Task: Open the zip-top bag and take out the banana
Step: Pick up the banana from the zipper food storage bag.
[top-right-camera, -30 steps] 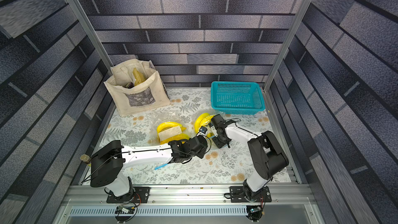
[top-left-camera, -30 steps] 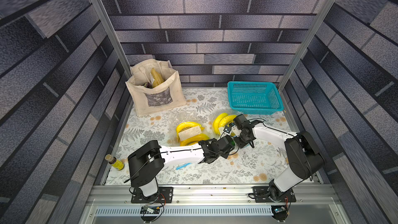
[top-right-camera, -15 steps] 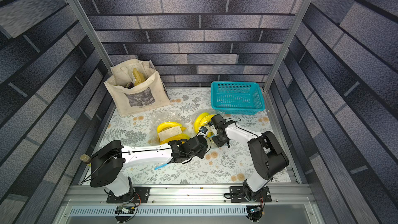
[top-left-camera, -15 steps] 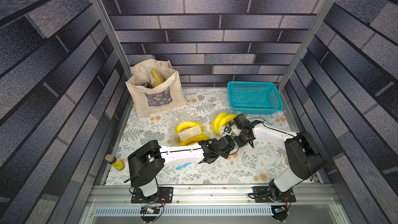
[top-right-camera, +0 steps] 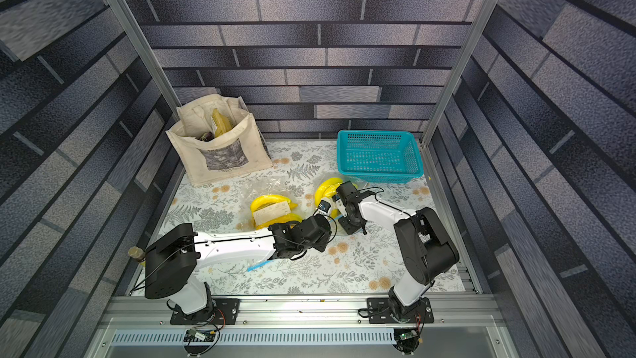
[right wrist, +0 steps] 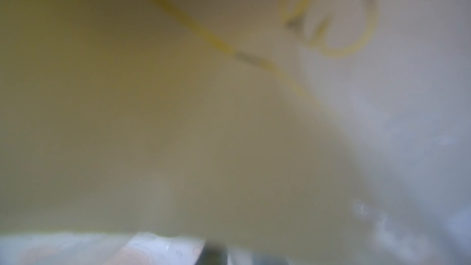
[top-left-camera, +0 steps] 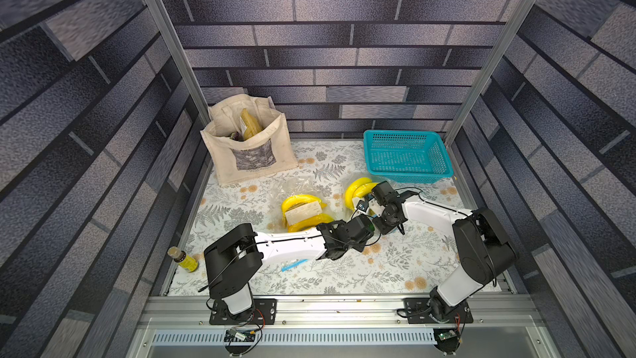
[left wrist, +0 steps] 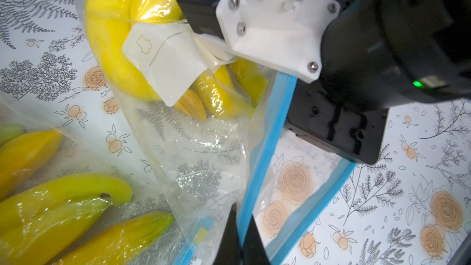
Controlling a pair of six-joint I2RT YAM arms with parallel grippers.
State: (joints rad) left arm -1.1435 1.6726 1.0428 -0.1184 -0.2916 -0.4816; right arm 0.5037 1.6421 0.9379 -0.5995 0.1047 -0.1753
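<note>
Zip looks undone on zip-top bag (left wrist: 204,149); left gripper (left wrist: 240,240) clamped on its blue lip. Banana bunch (left wrist: 114,34) not out yet, inside bag nr worktop's middle, beside teal basket (top-left-camera: 406,156). Right gripper (top-left-camera: 364,203) at bunch, jaws hidden, can't tell. Pull-out left to do.

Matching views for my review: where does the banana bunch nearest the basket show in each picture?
In a top view: bunch, just in front of the basket's left corner.
In a top view: bunch, same spot.
Left wrist: upper left of the picture, inside the bag.
Right wrist: too blurred to tell.
Shared landmark: the other bunch, in all but the right wrist.
</note>
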